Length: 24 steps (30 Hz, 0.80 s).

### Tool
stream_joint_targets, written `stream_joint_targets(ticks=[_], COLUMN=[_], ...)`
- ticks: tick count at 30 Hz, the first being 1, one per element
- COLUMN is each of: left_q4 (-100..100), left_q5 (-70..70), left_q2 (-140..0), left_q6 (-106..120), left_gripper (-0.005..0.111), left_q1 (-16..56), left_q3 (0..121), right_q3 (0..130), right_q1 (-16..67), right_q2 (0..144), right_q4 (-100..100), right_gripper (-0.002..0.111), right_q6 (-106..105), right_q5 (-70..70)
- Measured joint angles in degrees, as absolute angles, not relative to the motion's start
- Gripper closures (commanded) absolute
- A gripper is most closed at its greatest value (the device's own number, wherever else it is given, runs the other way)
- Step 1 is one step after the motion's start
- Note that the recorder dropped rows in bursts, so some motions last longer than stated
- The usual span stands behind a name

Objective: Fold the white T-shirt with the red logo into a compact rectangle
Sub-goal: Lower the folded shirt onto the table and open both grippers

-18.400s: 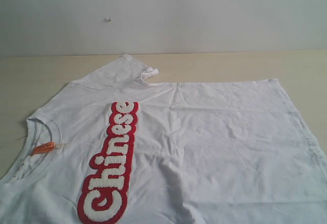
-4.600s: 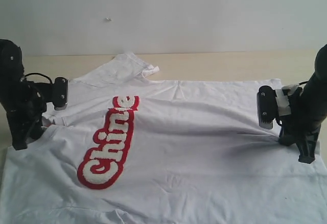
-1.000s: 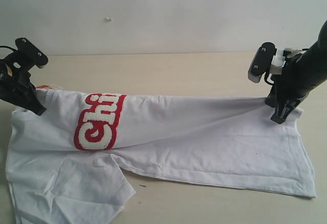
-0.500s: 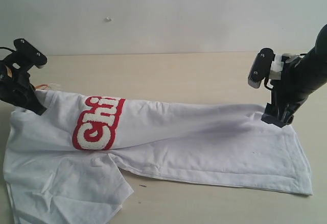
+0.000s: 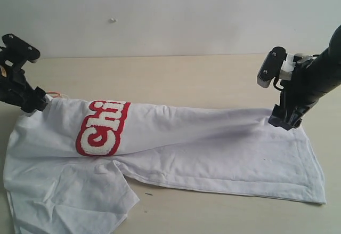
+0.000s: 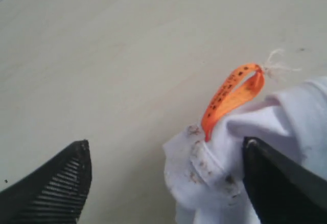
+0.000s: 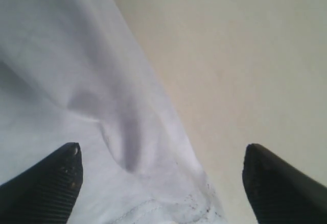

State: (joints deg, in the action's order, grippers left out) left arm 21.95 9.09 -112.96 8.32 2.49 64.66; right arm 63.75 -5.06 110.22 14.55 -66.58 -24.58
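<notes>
white T-shirt: lies on the surface, doubled lengthwise, with the fold ridge running from 9 to 3 o'clock; the red logo wraps over the ridge toward 9.
Left jaws: spread at 9 o'clock, with the collar bunch and orange neck tag between them and cloth touching one side.
Right jaws: spread at 3 o'clock over the hem corner, nothing pinched.
Risk, snag: cloth resting against a left jaw could lift with the arm and pull the fold open.
Risk, shape: the sleeve sprawls at 7 o'clock and the edges look unaligned, so later folds may come out skewed.
</notes>
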Motion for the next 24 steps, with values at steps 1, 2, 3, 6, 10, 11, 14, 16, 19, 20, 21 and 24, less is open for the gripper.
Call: stream_joint_targets(ticks=[1,2,3,6,10,11,14,16,19,20,21,24], left_q4=[21.9,21.9,21.9,21.9,21.9,21.9,22.1,22.1,22.3,22.4,22.4,22.1], left_q5=[9.0,9.0,9.0,8.9,8.9,8.9,9.0,9.0,9.0,9.1,9.7,14.0], left_q2=[-113.0,-113.0,-113.0,-113.0,-113.0,-113.0,-113.0,-113.0,-112.4,-111.8,-111.2,-108.9], left_q6=[8.0,7.9,7.8,7.5,7.5,7.5,7.5,7.5,7.5,7.3,6.7,3.5], left_gripper=[0.038,0.044,0.048,0.064,0.082,0.085,0.086,0.086,0.086,0.086,0.086,0.086], left_q1=[2.2,2.0,1.6,0.7,0.1,0.0,0.0,0.0,-0.9,-1.4,-2.0,-4.1], left_q3=[64.7,64.9,65.1,65.1,65.1,65.1,65.1,65.1,65.1,65.1,65.1,65.3], right_q3=[63.8,63.8,63.8,63.8,63.8,63.8,63.8,63.8,63.8,63.8,63.8,63.8], right_q1=[-5.1,-5.1,-5.1,-5.1,-5.1,-5.1,-5.1,-5.1,-5.1,-5.1,-5.1,-5.1], right_q2=[110.2,110.2,110.2,110.2,110.2,110.2,110.2,110.2,110.2,110.2,110.0,108.4], right_q4=[14.6,14.6,14.6,15.0,15.8,16.1,16.7,17.0,17.1,17.2,17.2,17.4], right_gripper=[0.028,0.028,0.028,0.028,0.028,0.028,0.028,0.028,0.028,0.028,0.028,0.028], right_q6=[-66.6,-66.5,-66.5,-66.3,-66.2,-66.2,-66.1,-66.1,-66.1,-66.0,-65.4,-62.1], right_q5=[-24.6,-24.5,-24.3,-24.3,-24.2,-24.2,-24.2,-24.1,-24.1,-24.0,-23.7,-21.3])
